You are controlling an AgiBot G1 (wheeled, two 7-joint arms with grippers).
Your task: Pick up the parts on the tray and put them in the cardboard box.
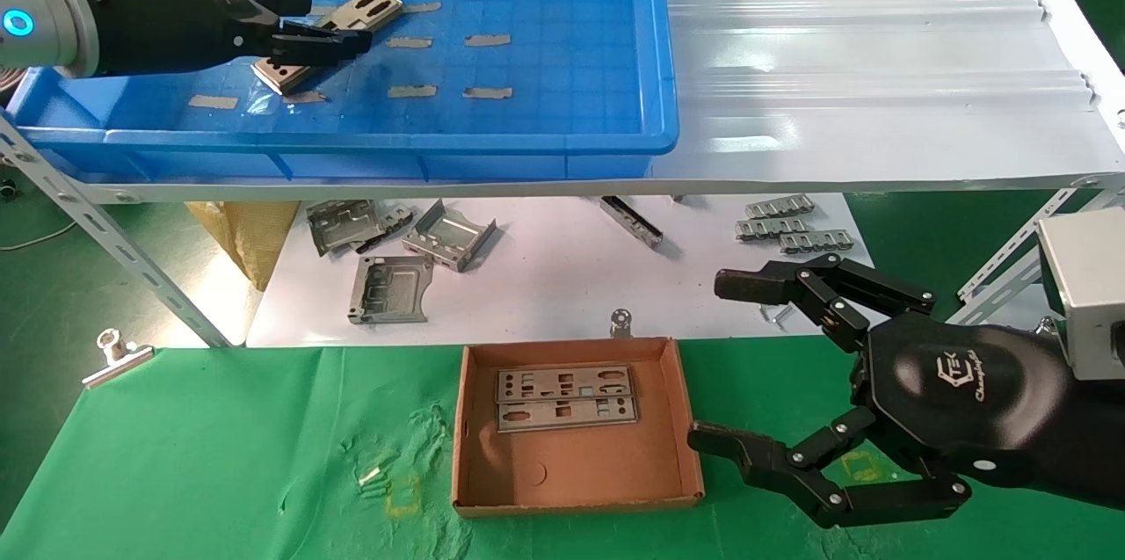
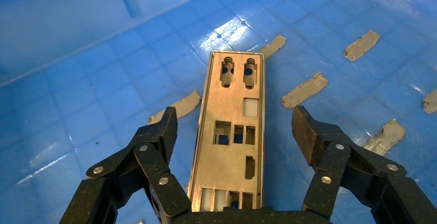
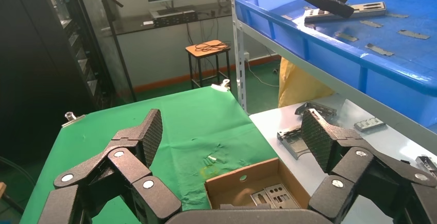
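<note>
Plate (image 2: 230, 147) lies between the wide-open left pincer (image 2: 234, 126).

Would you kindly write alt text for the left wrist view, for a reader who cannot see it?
The open left hand straddles a silver plate lying flat on the blue tray, one finger on each side, neither touching it. Beige tape scraps dot the gridded floor.

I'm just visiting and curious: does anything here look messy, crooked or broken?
Mostly tidy. The long silver punched metal plate lies askew on the big blue plastic tray, between the open left gripper's fingers. Beige tape scraps dot the tray floor.
</note>
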